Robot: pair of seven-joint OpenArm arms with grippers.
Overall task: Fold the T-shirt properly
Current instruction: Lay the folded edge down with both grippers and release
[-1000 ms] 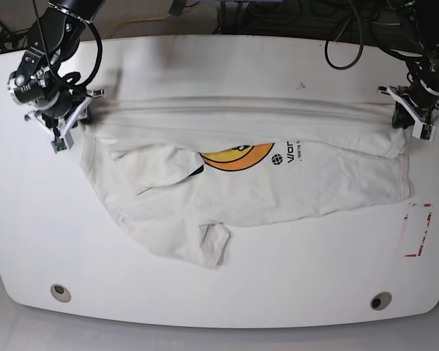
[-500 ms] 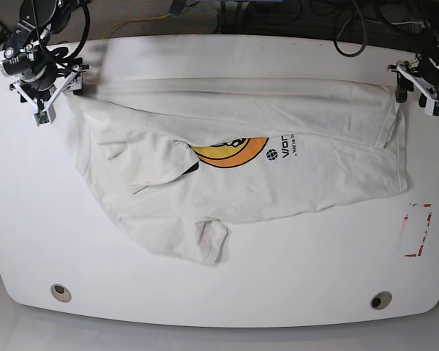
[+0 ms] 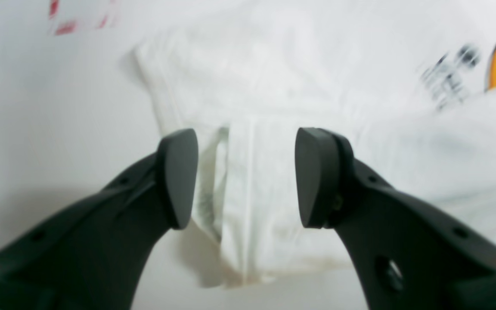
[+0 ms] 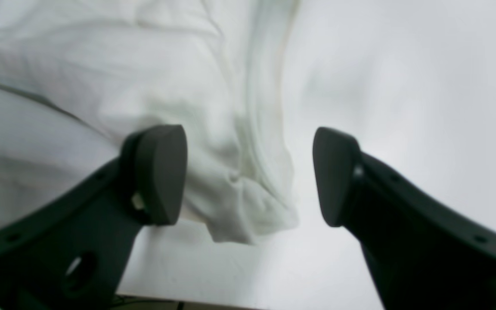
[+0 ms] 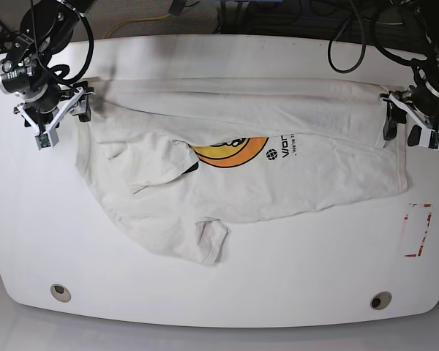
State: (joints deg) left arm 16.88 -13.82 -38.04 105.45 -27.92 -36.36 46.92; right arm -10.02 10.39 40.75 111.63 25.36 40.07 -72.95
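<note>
- The soft white cotton T-shirt (image 5: 278, 164) lies spread across the smooth, glossy white table with rounded corners (image 5: 227, 292), rumpled and partly doubled over itself.
- Its far edge is folded toward the near side in a long, flat band running almost from one arm to the other.
- An orange-and-black printed graphic (image 5: 230, 152) peeks out from under that fold, with small black lettering (image 5: 289, 145) just beside it.
- One short sleeve (image 5: 208, 241) flops out at the near side, creased and puckered.
- The left gripper (image 3: 246, 176), matte black with rounded, paddle-shaped pads, hangs over a hemmed corner of the cloth; its jaws stand partly open with nothing pinched between them.
- In that wrist view the fabric beneath shows a stitched hem and a limp, layered fold.
- The right gripper (image 4: 248, 174), same dark moulded plastic, has its jaws spread wide, above a bunched, wrinkled corner of the shirt resting on the table.
- A red-and-white dashed rectangular marking (image 5: 417, 230) sits on the table near the left arm's side, clear of the cloth.
</note>
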